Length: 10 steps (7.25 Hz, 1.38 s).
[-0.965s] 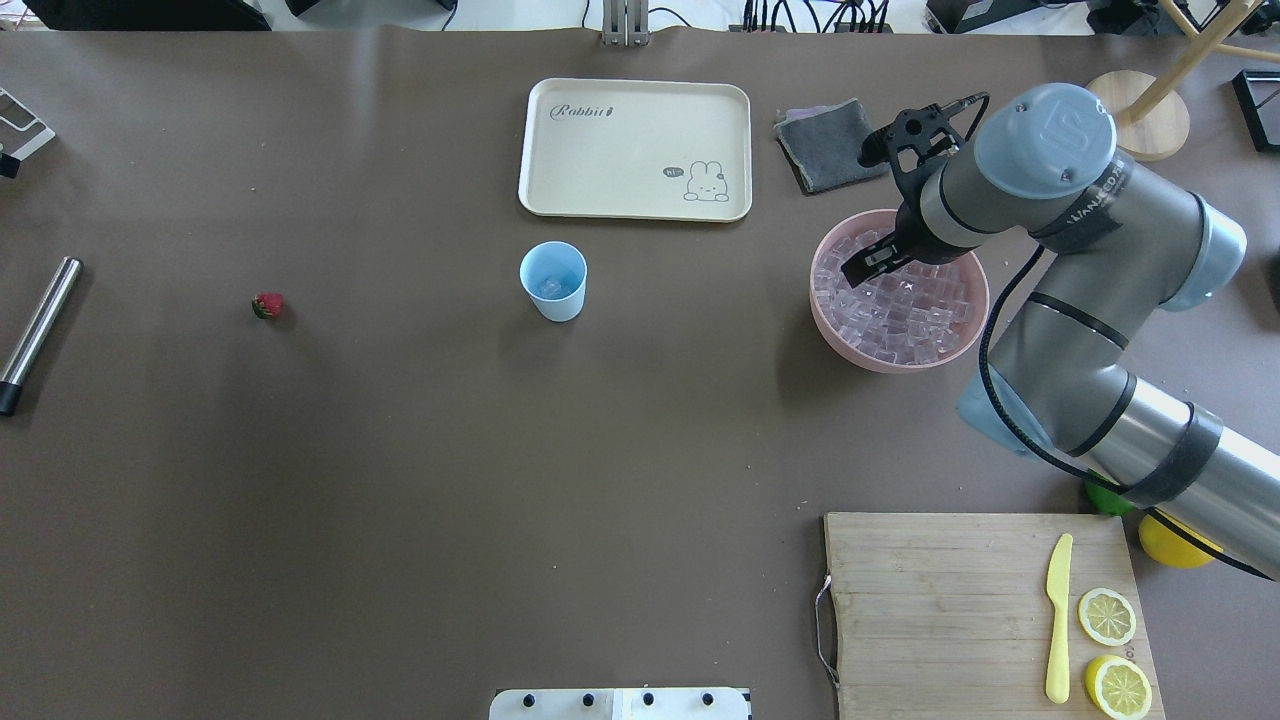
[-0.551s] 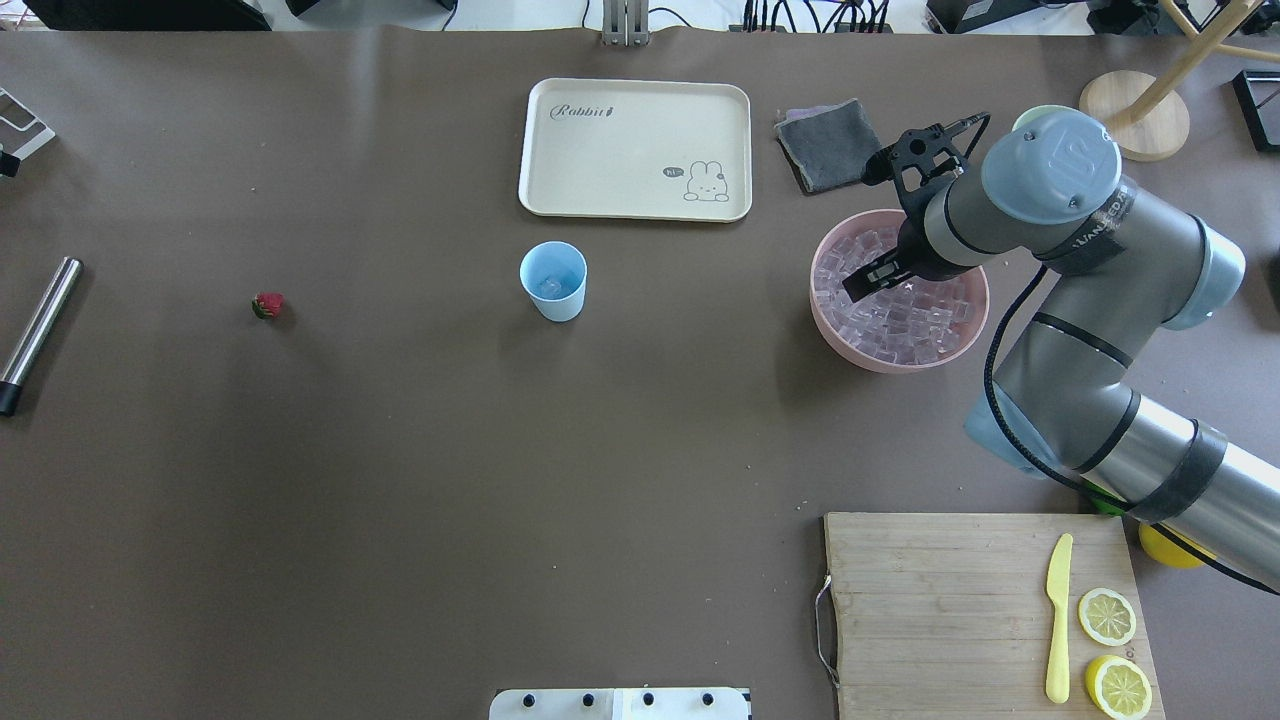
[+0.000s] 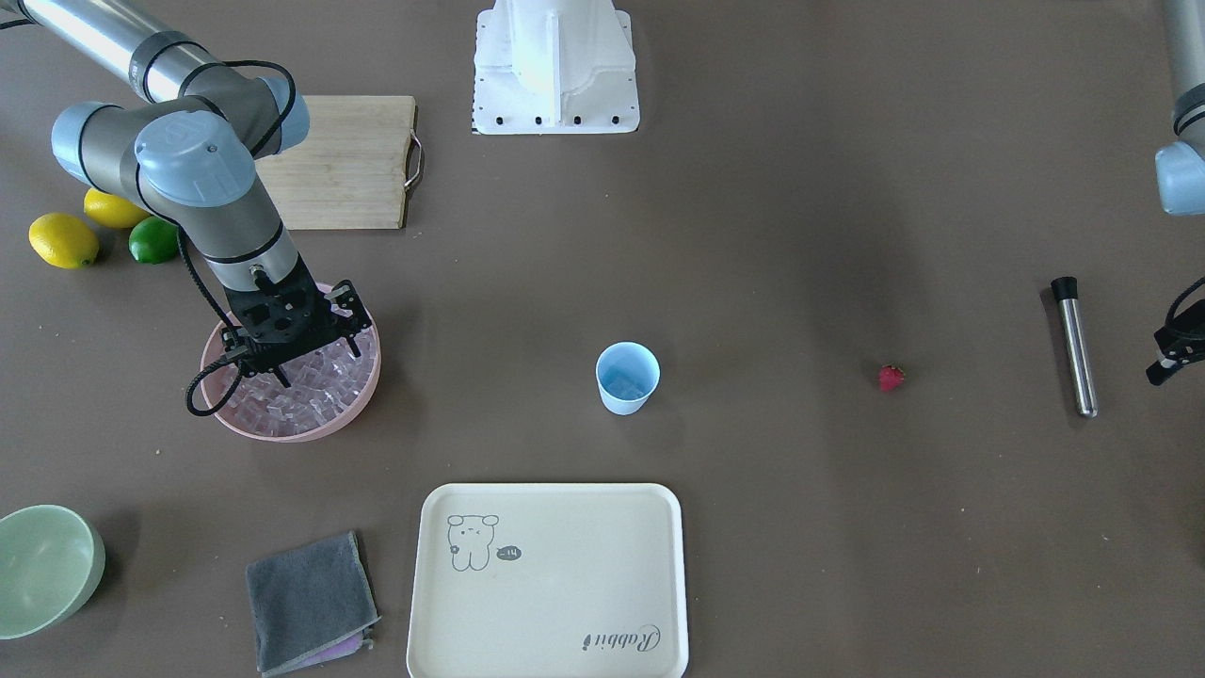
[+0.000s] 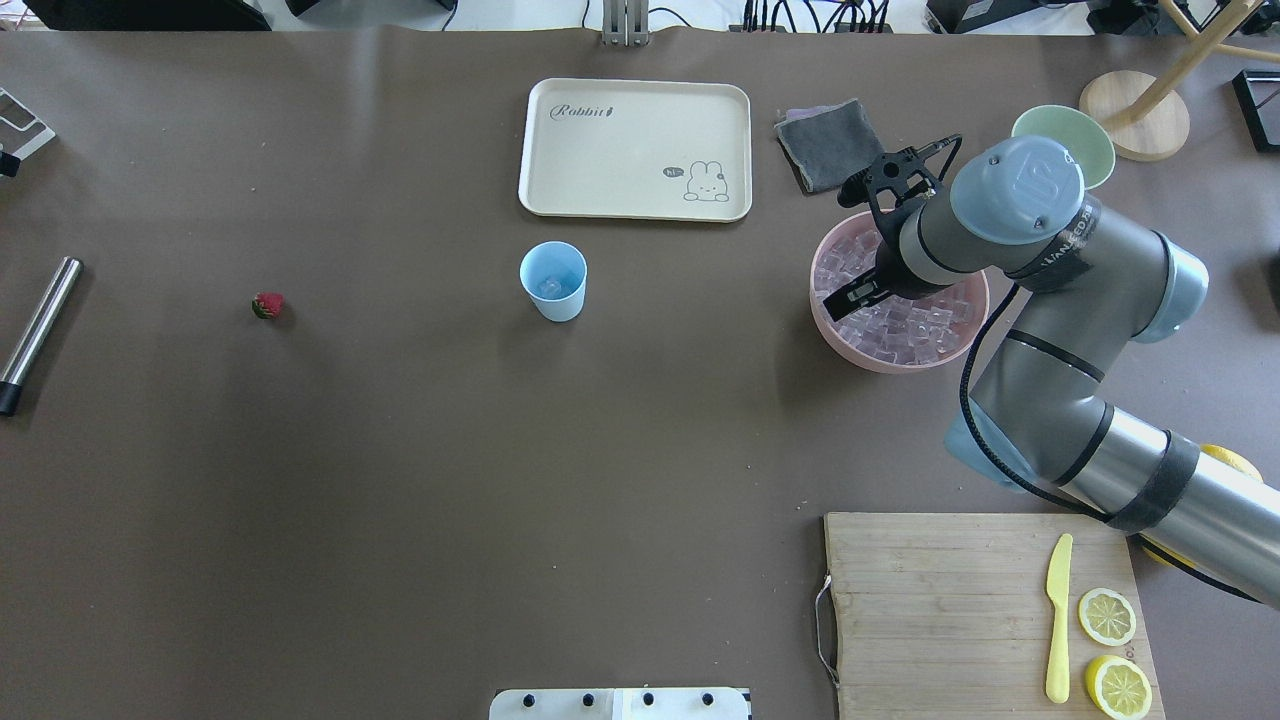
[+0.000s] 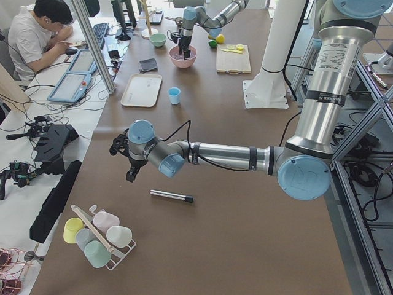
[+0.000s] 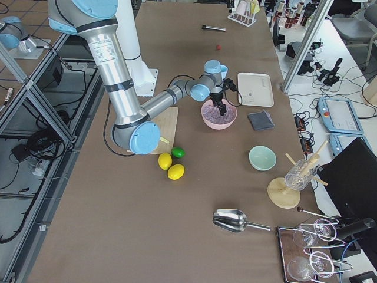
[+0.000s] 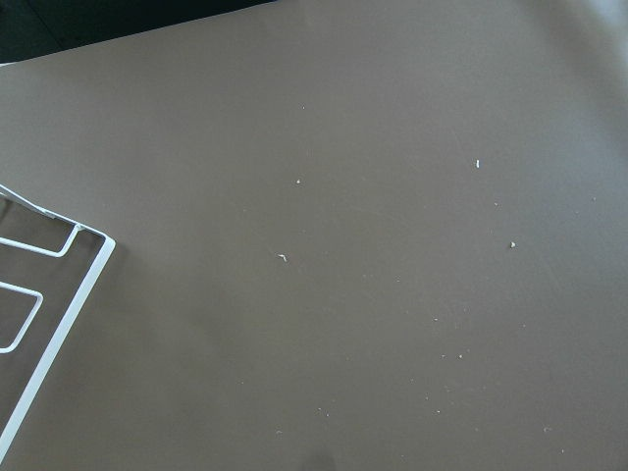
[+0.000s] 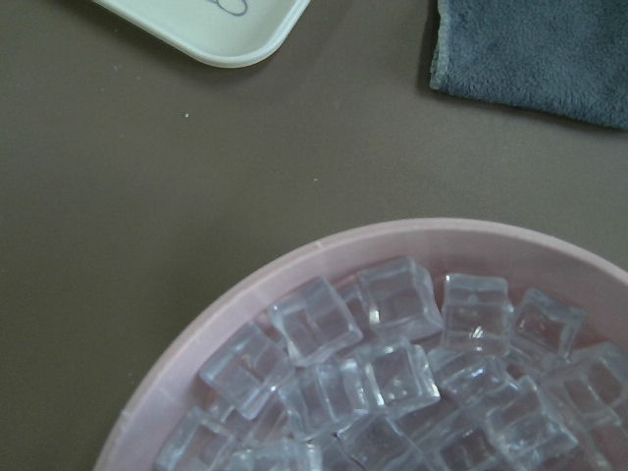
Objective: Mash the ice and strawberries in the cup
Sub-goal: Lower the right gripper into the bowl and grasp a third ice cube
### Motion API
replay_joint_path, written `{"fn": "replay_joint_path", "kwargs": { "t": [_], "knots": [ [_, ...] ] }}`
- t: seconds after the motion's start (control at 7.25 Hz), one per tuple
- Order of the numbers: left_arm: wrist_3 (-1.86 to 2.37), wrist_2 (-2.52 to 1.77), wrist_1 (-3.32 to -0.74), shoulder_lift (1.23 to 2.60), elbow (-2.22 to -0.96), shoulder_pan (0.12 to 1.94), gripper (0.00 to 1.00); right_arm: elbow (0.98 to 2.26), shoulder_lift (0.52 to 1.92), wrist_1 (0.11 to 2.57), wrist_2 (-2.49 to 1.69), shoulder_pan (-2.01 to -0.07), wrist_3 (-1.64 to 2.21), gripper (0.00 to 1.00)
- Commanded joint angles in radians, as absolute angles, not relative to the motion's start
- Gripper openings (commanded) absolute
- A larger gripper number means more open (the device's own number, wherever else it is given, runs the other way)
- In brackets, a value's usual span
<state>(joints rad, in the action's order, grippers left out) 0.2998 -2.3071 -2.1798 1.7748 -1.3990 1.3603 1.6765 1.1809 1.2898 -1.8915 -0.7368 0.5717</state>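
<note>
Cup (image 4: 552, 281) one; strawberry (image 4: 267, 305) one; ice cubes (image 4: 900, 325) many.

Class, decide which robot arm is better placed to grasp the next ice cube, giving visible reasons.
Right. The right gripper hangs over the ice in the pink bowl; the left gripper hangs high over the table's far end, beside the metal rod.

Right gripper (image 3: 318, 365) points straight down with jaws spread wide; left gripper (image 5: 130, 172) hangs high, its jaws wide open.

right pincer (image 6: 222, 111) over ice (image 6: 211, 114) in pink bowl (image 6: 219, 125)
</note>
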Motion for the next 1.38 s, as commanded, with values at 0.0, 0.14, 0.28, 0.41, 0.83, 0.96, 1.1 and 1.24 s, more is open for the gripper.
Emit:
{"fn": "replay_joint_path", "kwargs": {
  "t": [0.0,0.14,0.28,0.41,0.83,0.96,1.1,1.24],
  "knots": [
    [0.301,-2.307,-2.18,1.775,-1.399,1.361,0.97,1.675,1.178,1.29,-1.891,-0.724,0.575,0.89],
    [0.299,-2.307,-2.18,1.775,-1.399,1.361,0.97,1.675,1.18,1.29,-1.891,-0.721,0.577,0.89],
    [0.299,-2.307,-2.18,1.775,-1.402,1.361,0.97,1.675,1.18,1.29,-1.891,-0.721,0.577,0.88],
    [0.299,-2.307,-2.18,1.775,-1.401,1.361,0.97,1.675,1.18,1.29,-1.891,-0.721,0.578,0.83],
    [0.346,-2.307,-2.213,1.775,-1.399,1.359,0.97,1.675,1.181,1.292,-1.89,-0.721,0.58,0.6],
    [0.368,-2.307,-2.229,1.775,-1.397,1.359,0.97,1.675,1.18,1.29,-1.89,-0.721,0.594,0.53],
    [0.368,-2.307,-2.229,1.775,-1.397,1.359,0.97,1.675,1.18,1.29,-1.888,-0.721,0.595,0.5],
    [0.367,-2.307,-2.229,1.775,-1.397,1.359,0.97,1.675,1.18,1.292,-1.888,-0.721,0.595,0.49]
  ]
}}
